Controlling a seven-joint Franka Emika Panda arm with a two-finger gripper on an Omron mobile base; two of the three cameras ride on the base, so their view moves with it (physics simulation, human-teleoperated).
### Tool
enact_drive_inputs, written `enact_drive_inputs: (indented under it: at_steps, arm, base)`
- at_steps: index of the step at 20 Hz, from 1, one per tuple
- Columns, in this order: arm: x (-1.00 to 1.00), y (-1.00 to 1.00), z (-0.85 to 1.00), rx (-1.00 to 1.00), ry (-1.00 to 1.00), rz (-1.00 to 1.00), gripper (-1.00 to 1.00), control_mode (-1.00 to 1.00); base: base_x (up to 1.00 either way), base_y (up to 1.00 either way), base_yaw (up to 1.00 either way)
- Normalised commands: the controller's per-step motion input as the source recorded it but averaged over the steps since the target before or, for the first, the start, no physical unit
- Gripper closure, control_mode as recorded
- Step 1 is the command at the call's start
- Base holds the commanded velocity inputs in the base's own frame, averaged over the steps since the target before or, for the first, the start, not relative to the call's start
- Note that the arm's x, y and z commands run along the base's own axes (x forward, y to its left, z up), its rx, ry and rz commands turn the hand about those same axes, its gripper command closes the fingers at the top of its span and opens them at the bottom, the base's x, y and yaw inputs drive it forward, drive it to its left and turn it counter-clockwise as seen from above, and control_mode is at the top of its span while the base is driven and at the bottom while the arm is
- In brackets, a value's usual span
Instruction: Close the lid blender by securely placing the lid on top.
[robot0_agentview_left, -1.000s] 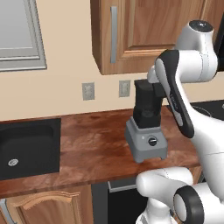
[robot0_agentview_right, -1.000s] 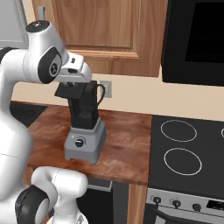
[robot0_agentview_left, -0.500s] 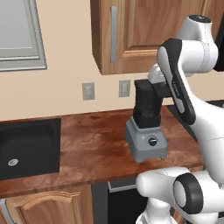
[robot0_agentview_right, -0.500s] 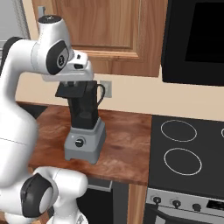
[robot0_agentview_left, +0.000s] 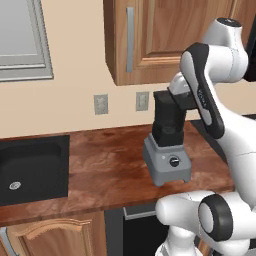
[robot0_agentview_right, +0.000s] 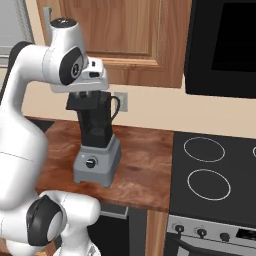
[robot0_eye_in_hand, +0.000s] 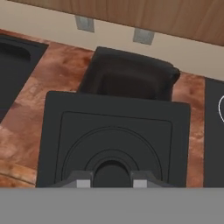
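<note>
The blender (robot0_agentview_left: 167, 150) stands mid-frame in the left base view, a boxy matt grey base with a round black knob on its front and a tall dark squarish jar that widens toward the top, resting on a glossy reddish-brown wooden surface (robot0_agentview_left: 105, 170). In the right base view the blender (robot0_agentview_right: 96, 150) sits left of centre, its curved handle toward the wall. From the hand view the lid (robot0_eye_in_hand: 113, 140) takes up the lower middle of the frame: a flat black square plate with a raised square panel, concentric rings and a round knob at its centre, held tilted just above the open, dark mouth of the jar, which shows beyond its upper edge. The pincer (robot0_eye_in_hand: 111, 179) is clenched on that central knob, one grey fingertip (robot0_eye_in_hand: 81, 178) on each side of it. In the right base view the lid (robot0_agentview_right: 85, 103) appears as a thin black slab under the white hand, right at the jar's rim; I cannot tell whether it touches. Around it: a black sink basin (robot0_agentview_left: 32, 167) at the left of the left base view, two grey wall outlets (robot0_agentview_left: 101, 104) on the cream wall, wooden cabinets (robot0_agentview_left: 160, 35) overhead, and a black cooktop (robot0_agentview_right: 215, 172) with white ring burners at the right of the right base view. The white arm crosses in front of the jar's right side in the left base view.
</note>
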Motion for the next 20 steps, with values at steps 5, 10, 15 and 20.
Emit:
enact_drive_inputs:
  at_steps: [5, 10, 15, 20]
  arm:
    - [0.42, 0.01, -0.01, 0.00, -0.01, 0.01, 1.00, -1.00]
    - [0.41, 0.00, 0.00, 0.00, 0.00, 0.00, 1.00, -1.00]
    - [0.32, 0.00, 0.00, 0.00, 0.00, 0.00, 1.00, -1.00]
    - [0.16, 0.00, 0.00, 0.00, 0.03, 0.00, 1.00, -1.00]
  base:
    - [0.00, 0.00, 0.00]
    - [0.00, 0.00, 0.00]
    - [0.00, 0.00, 0.00]
    - [0.00, 0.00, 0.00]
